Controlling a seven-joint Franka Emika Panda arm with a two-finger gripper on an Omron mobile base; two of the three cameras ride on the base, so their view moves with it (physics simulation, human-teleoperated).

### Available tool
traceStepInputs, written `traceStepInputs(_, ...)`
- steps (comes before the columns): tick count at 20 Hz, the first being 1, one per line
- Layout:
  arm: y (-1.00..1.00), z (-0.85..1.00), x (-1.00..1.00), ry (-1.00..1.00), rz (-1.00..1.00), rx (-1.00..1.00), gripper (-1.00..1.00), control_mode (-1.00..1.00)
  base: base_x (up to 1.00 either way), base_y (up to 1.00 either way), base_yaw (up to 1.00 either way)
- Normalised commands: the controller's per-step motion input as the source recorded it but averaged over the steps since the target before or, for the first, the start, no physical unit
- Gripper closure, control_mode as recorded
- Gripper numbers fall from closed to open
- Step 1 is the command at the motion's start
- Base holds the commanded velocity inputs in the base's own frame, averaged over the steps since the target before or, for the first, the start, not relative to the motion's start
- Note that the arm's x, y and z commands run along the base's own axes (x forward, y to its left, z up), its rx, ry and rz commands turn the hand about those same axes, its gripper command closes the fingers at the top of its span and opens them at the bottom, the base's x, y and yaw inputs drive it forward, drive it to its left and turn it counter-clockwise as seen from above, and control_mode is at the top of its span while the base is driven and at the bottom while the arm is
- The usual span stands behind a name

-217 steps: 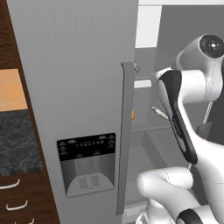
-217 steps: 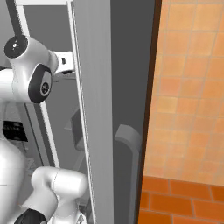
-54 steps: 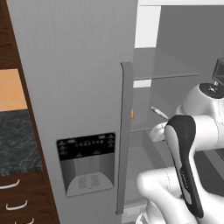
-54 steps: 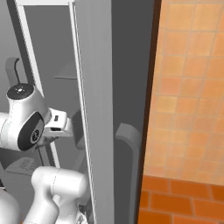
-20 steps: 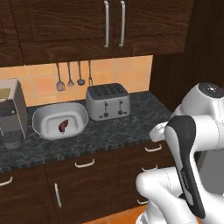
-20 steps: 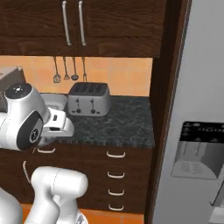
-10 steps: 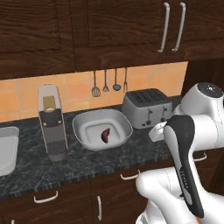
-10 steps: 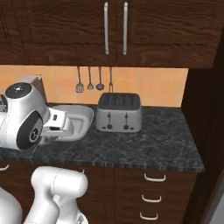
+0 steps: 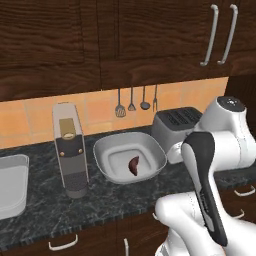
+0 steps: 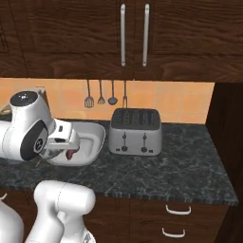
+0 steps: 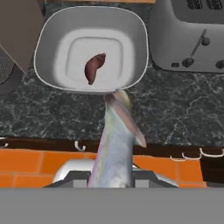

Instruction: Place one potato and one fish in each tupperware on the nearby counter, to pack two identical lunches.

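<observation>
On the dark marbled desk point(image 9: 115, 200), just left of the toaster point(image 10: 135, 131), sits a grey tupperware point(image 9: 150, 147) with a single reddish-brown lump in its middle; from where I stand that looks like the potato point(image 9: 134, 165), though darker than I would expect. A tall grey appliance point(image 9: 70, 150) stands to the left of the tray, and at the far left edge another pale tray rim point(image 9: 15, 185) pokes into sight, likely the second tupperware.

Seen from the hand, the claw point(image 11: 114, 177) is closed tight on the head end of the fish point(image 11: 117, 140), whose silvery body sticks out forward, its tail fin just at the near rim of the tray. The hand itself hangs out over the orange floor and drawer fronts, short of the desk edge, so the fish is not over the tray yet.

My worry is that drop point. Let go now and the fish would land on the desk edge or the floor, since most of its length is outside the rim. It is held by one end only, so it could swivel or slip as the arm reaches forward. The toaster stands close on the right, and a wide swing could clip it. I would want the fish well over the tray floor, beside the potato, before the fingers part.
</observation>
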Motion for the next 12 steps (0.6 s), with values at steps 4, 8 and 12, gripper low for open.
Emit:
traceStepInputs(4,0.41,-1.0,0.24,0.07,0.0,0.0,1.0,-1.0,0.0,0.0,0.0)
traceStepInputs(8,0.47,-0.92,0.45,0.02,0.0,0.0,1.0,-1.0,0.0,0.0,0.0)
traceStepInputs(12,0.46,-0.05,0.99,0.0,-0.03,0.0,1.0,-1.0,0.0,0.0,0.0)
